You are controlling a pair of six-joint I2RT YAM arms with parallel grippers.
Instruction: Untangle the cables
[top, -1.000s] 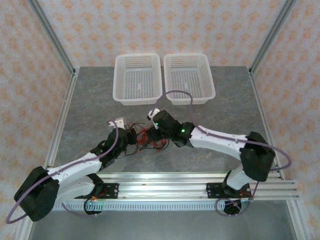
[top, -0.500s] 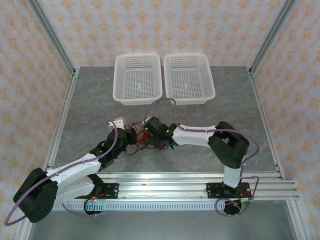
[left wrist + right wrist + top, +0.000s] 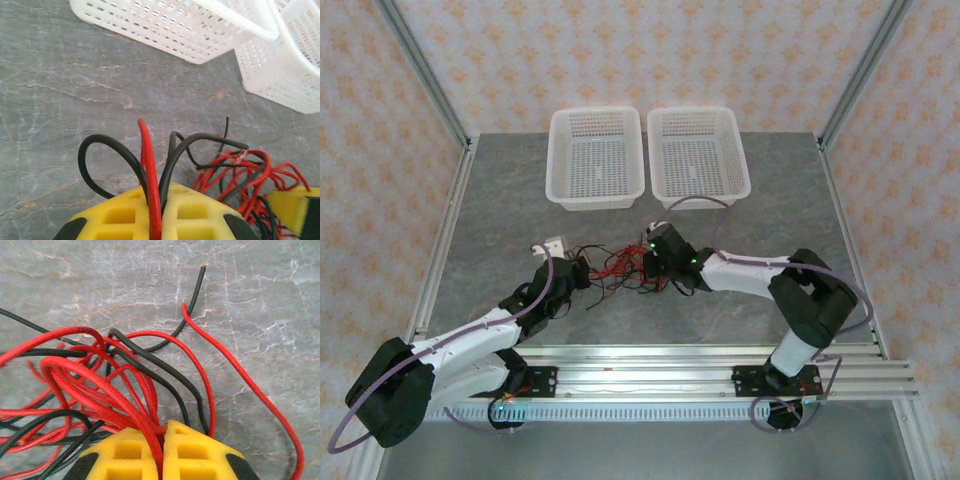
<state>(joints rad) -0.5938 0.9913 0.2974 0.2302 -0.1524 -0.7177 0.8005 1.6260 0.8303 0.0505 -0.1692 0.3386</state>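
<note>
Your right gripper (image 3: 651, 268) is now sitting farther from the left white perforated plastic basket (image 3: 596, 158) than half a second ago, and its elbow is folding in closer than a second ago. The bundle of thin red and black cables (image 3: 620, 268) is spreading wider between the two tools than before.

The cables are lying on the table in front of that basket's near right corner, on your side of it. Your left gripper (image 3: 156, 212) is closed, its yellow pads (image 3: 120, 215) pinching a red strand and black loops. Your right gripper (image 3: 162, 445) is also closed, clamping several red strands where they are running between its pads.

The grey marble-patterned tabletop (image 3: 500, 220) is stretching out around the basket, with a second white basket (image 3: 698, 155) standing just beside it. An aluminium rail (image 3: 650, 362) is running along the edge farthest from the basket, nearest you. Peach patterned walls (image 3: 620, 50) and metal frame posts (image 3: 420, 70) are rising behind it.
</note>
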